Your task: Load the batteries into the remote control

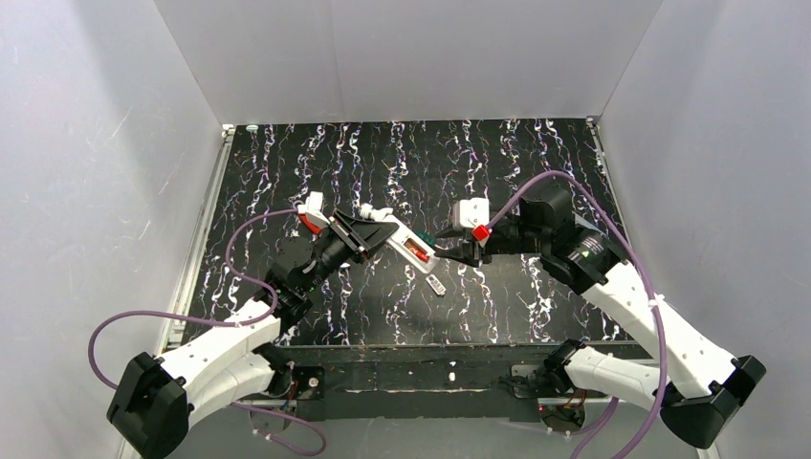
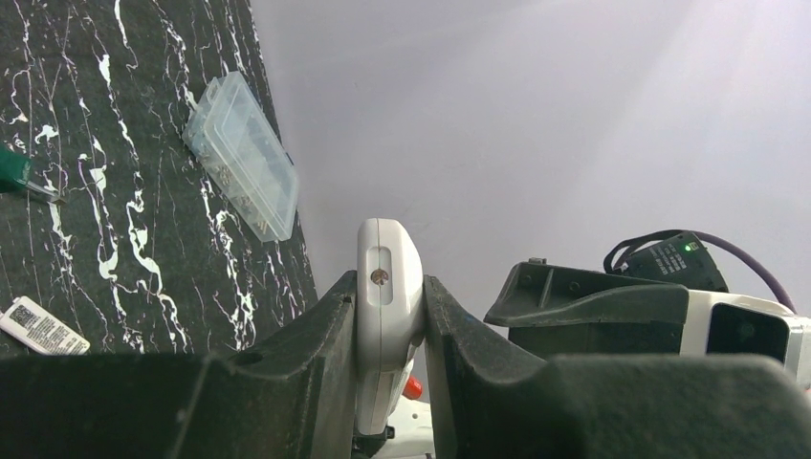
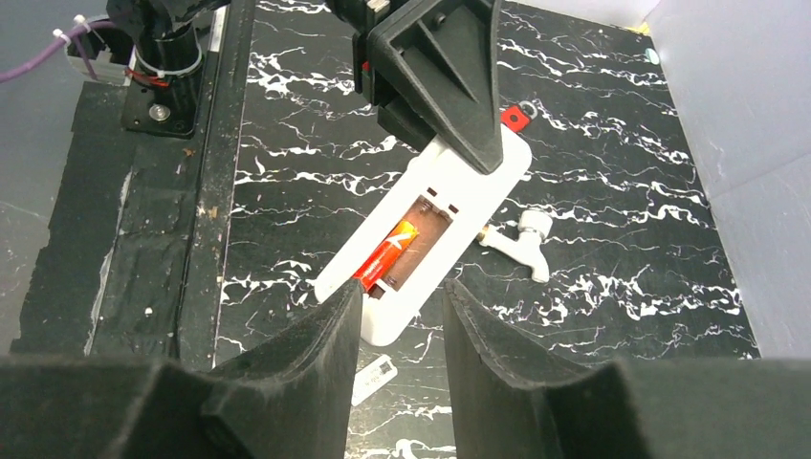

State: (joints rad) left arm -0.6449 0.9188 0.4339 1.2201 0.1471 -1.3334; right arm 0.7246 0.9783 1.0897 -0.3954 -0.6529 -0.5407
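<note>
Clamps the left hand (image 1: 368,233) across the remote control (image 3: 478,186) above the worktop's (image 1: 536,172) middle, bay up with one battery (image 3: 387,256) lying inside. Has the right hand (image 3: 402,292) apart, empty, at its right end. Probably light, stiff, slick: best pinched across the long edges.

mat: black tabletop (image 1: 497,163) with white marbled streaks, covers the whole work area
walls: plain white panels (image 1: 411,57) on three sides
clear box: see-through plastic compartment case (image 2: 241,167), lid shut, lies flat at the mat's edge by the wall
screwdriver: green handle (image 2: 14,172), cut off by the frame edge, well apart from the box
cover plate: small flat whitish piece (image 1: 438,284), barcode label up, flat on the mat
white fitting: small T-shaped part (image 3: 521,234), brassy tip, on the mat
</note>
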